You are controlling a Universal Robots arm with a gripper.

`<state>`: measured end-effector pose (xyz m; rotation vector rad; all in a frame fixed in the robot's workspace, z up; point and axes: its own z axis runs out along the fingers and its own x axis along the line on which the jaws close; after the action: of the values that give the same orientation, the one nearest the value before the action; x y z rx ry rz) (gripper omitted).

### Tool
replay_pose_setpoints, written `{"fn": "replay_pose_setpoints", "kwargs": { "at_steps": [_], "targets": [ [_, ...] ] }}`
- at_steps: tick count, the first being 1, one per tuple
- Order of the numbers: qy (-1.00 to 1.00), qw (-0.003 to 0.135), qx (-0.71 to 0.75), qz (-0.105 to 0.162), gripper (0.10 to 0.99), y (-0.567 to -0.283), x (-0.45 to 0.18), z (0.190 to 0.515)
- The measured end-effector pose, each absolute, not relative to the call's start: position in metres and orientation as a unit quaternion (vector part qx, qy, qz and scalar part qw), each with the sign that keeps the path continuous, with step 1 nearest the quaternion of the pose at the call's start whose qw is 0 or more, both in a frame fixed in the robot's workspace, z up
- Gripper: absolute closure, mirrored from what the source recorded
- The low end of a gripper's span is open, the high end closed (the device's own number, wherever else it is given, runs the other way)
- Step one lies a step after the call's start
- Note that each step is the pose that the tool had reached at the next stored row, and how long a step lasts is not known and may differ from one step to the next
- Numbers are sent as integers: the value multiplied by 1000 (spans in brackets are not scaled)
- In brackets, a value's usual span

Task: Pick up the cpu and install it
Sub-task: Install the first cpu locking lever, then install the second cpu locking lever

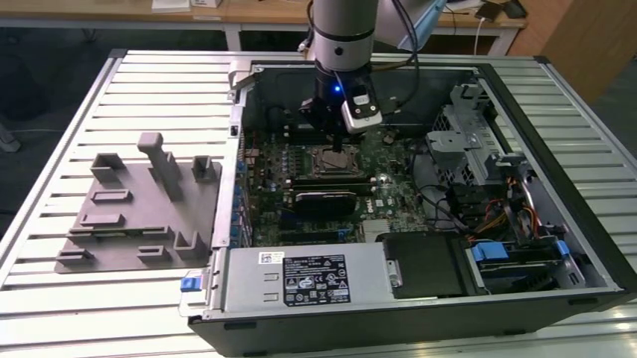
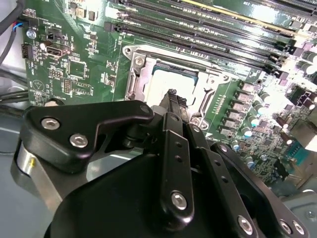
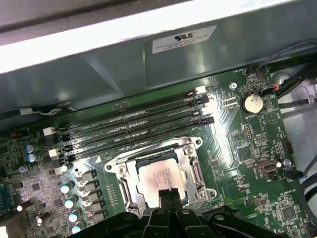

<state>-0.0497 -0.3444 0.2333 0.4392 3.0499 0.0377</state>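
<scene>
- Although the arm fills much of the middle of the scene, the pincer (image 1: 341, 142) plainly hangs straight above the socket (image 1: 332, 161) on the motherboard (image 1: 388, 186), inside the open computer case (image 1: 557, 97) that lies on the slatted desk (image 1: 60, 97).
- The cpu (image 3: 159, 177) lies flat in that socket, silver top up, directly below the pincer tips in both wrist views; there is no sideways offset that I can make out.
- The pincer fingers (image 2: 173, 106) look pressed together into one narrow tip, which sits at or just over the middle of the cpu; I cannot tell whether it touches.
- The cpu is square, so it has no real long axis; its edges run parallel with the socket frame and with the memory slots (image 3: 133, 124) just beyond it.
- The socket's metal frame (image 2: 136, 82) lies round the chip, which looks seated rather than tilted.
- The grey fixture tray (image 1: 139, 216) lies well apart, on the exterior view's left of the case.
</scene>
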Motion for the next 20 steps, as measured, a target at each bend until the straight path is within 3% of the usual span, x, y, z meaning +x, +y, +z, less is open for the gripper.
{"fn": "replay_pose_setpoints", "kwargs": {
  "at_steps": [20],
  "targets": [
    [989,30,142,12,980,-357,-50,234]
  ]
}}
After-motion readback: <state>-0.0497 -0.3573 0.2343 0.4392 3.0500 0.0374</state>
